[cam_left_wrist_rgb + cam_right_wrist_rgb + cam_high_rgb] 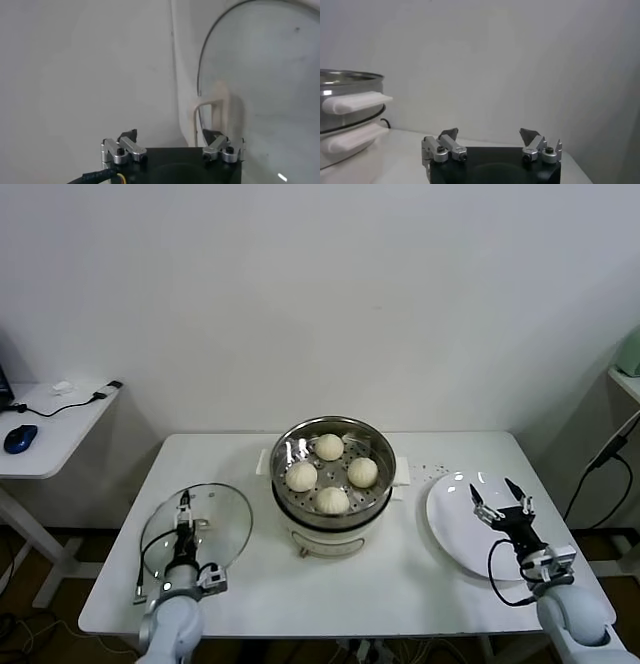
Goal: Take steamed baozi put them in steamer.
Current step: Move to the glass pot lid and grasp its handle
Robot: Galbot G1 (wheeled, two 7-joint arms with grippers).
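- Nearest the head camera, at the front edge of the table [340, 589], both arms sit low, one at each front corner.
- Left gripper [184, 502]: positioned over the glass lid [225, 529], which lies flat on the table to the left of the steamer. Fingers appear narrow in the head view; the left wrist view shows the finger bases spread, and the tips wide apart. Jaw state: open. Nothing is visibly held.
- Right gripper [503, 496]: positioned over the white plate [450, 519] to the right of the steamer. Jaws stand apart and hold nothing, confirmed in the right wrist view [490, 134].
- Steamer [290, 456]: stands at the centre of the table on its cream-white base, uncovered. Its side handles are visible in the right wrist view [350, 102].
- Steamed baozi: four buns rest on the perforated tray inside the steamer, at rear [329, 447], left [301, 476], right [362, 472] and front [332, 501]. They are spaced apart, none stacked.
- Plate status: bare; no bun shows on it.
- Progress assessment: no bun is visible outside the steamer, so the loading step appears complete. The lid is off; the task sentence does not call for it to be fitted.
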